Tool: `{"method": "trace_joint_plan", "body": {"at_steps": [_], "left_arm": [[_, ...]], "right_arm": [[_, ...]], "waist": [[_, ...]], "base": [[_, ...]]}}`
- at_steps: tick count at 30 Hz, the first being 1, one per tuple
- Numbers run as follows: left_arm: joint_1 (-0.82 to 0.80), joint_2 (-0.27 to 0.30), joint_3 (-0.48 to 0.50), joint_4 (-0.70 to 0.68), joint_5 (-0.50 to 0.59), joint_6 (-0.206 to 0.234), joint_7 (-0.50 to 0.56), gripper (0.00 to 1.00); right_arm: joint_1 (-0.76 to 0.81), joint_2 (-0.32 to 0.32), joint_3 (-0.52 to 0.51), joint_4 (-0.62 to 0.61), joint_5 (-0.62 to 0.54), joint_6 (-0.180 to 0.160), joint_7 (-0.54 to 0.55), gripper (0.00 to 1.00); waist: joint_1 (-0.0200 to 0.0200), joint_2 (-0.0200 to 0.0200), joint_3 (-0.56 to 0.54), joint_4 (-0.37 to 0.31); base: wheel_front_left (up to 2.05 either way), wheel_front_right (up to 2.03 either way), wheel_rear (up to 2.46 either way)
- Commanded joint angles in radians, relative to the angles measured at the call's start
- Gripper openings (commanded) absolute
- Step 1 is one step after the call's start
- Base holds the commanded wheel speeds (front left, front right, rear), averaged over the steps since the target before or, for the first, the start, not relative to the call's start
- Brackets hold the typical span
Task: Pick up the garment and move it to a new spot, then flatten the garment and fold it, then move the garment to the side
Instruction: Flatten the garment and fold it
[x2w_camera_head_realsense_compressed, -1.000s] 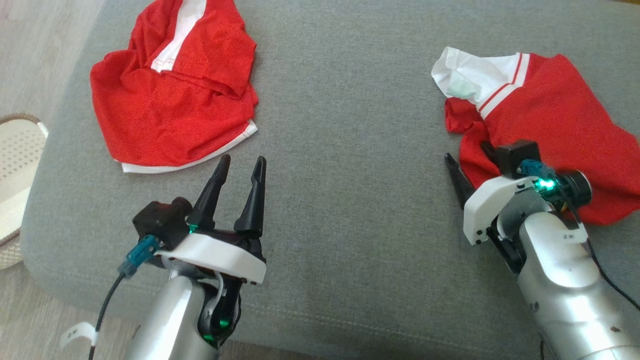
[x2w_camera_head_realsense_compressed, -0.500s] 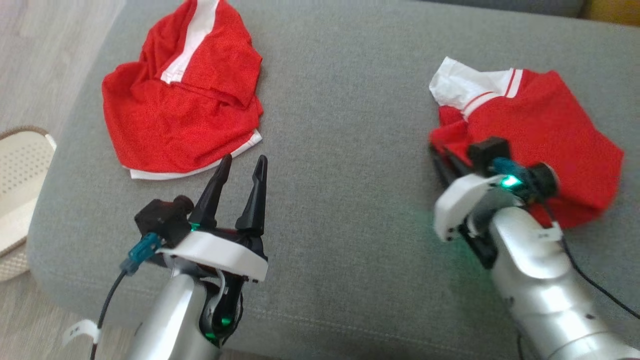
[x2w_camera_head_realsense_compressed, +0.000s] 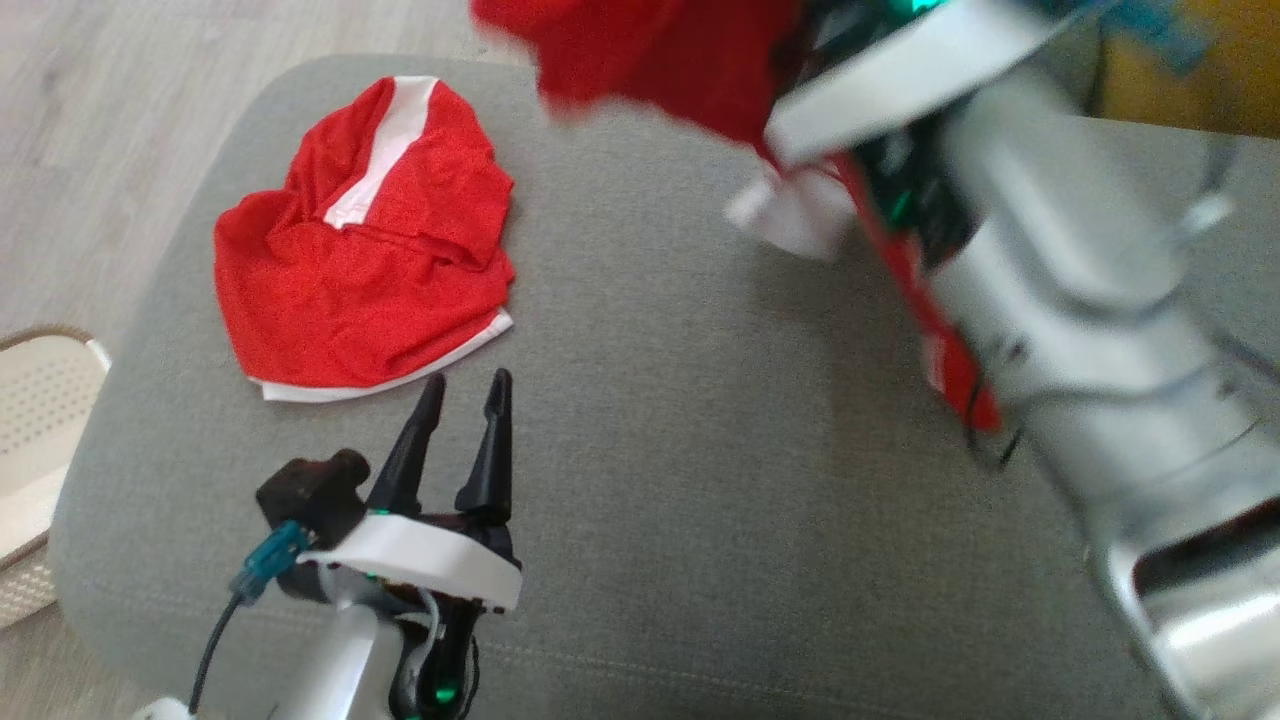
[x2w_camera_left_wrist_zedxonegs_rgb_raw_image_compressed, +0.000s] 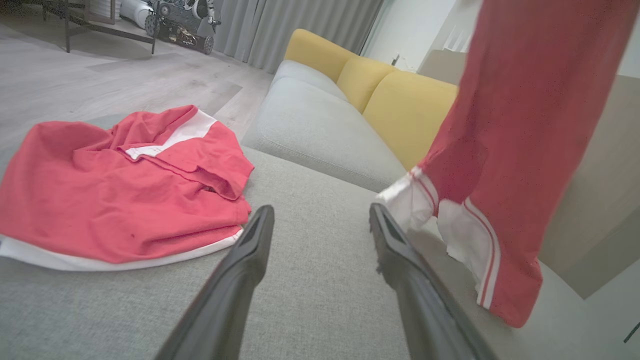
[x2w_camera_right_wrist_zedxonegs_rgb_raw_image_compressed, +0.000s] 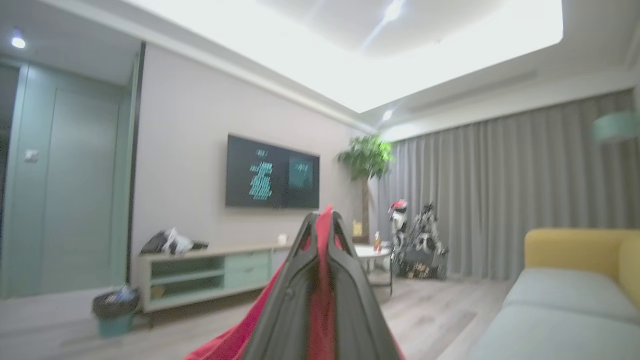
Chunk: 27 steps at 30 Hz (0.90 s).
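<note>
Grey fabric ottoman (x2w_camera_head_realsense_compressed: 650, 450), wide, rounded corners. On its far left part lies a second red cloth (x2w_camera_head_realsense_compressed: 360, 260) with a white stripe and white hem, crumpled. A pale perforated basket (x2w_camera_head_realsense_compressed: 40, 400) sits on the wood floor (x2w_camera_head_realsense_compressed: 120, 90), just off the ottoman's left edge. Beyond is a grey sofa (x2w_camera_left_wrist_zedxonegs_rgb_raw_image_compressed: 400, 105) with yellow back cushions. On the room wall hangs a dark TV (x2w_camera_right_wrist_zedxonegs_rgb_raw_image_compressed: 272, 172) showing lit text, with a low cabinet (x2w_camera_right_wrist_zedxonegs_rgb_raw_image_compressed: 200, 272) beneath and a bin (x2w_camera_right_wrist_zedxonegs_rgb_raw_image_compressed: 115, 312) beside it. Leafy plant (x2w_camera_right_wrist_zedxonegs_rgb_raw_image_compressed: 362, 160) and grey curtains (x2w_camera_right_wrist_zedxonegs_rgb_raw_image_compressed: 500, 190) close by.

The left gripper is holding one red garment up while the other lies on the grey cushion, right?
No, the right gripper holds the lifted garment, per the right wrist view; the left gripper is open. The other garment lies on the cushion.
</note>
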Motion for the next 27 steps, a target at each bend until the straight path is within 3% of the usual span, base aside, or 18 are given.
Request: {"method": "trace_joint_plan", "body": {"at_steps": [1, 8, 13, 17, 18, 19, 23, 27], "left_arm": [[-0.02, 0.007, 0.045, -0.041, -0.004, 0.009, -0.005, 1.0], [-0.016, 0.007, 0.076, -0.057, 0.0, 0.013, -0.005, 1.0], [-0.034, 0.007, 0.074, -0.06, 0.002, 0.009, -0.005, 1.0], [-0.048, 0.007, 0.074, -0.056, 0.009, 0.004, -0.005, 1.0], [-0.053, 0.007, 0.074, -0.053, 0.012, 0.001, -0.005, 1.0], [-0.057, 0.007, 0.074, -0.05, 0.016, -0.001, -0.005, 1.0], [-0.071, 0.007, 0.081, -0.044, 0.024, -0.005, -0.005, 1.0], [-0.077, 0.007, 0.08, -0.041, 0.024, -0.007, -0.005, 1.0]], "right_arm": [[-0.059, 0.019, -0.053, -0.04, -0.002, -0.001, -0.019, 0.0], [-0.07, -0.079, -0.371, 0.001, -0.056, -0.001, -0.03, 0.0], [0.09, -0.187, -0.536, 0.127, -0.133, -0.001, 0.015, 0.0], [0.235, -0.237, -0.695, 0.257, -0.207, -0.001, 0.064, 0.02], [0.26, -0.246, -0.743, 0.296, -0.239, -0.001, 0.076, 0.87], [0.276, -0.246, -0.79, 0.327, -0.261, -0.001, 0.085, 1.0], [0.311, -0.231, -0.904, 0.374, -0.365, -0.001, 0.082, 1.0], [0.319, -0.195, -0.937, 0.341, -0.428, -0.001, 0.054, 1.0]], "waist": [[0.0, 0.0, -0.005, -0.016], [0.0, 0.0, 0.017, -0.07], [0.0, 0.0, 0.045, -0.103], [0.0, 0.0, 0.072, -0.129], [0.0, 0.0, 0.078, -0.135], [0.0, 0.0, 0.083, -0.139], [0.0, 0.0, 0.093, -0.156], [0.0, 0.0, 0.088, -0.169]], "base": [[0.0, 0.0, 0.0], [0.0, 0.0, 0.0], [0.0, 0.0, 0.0], [0.0, 0.0, 0.0], [0.0, 0.0, 0.0], [0.0, 0.0, 0.0], [0.0, 0.0, 0.0], [0.0, 0.0, 0.0]]}}
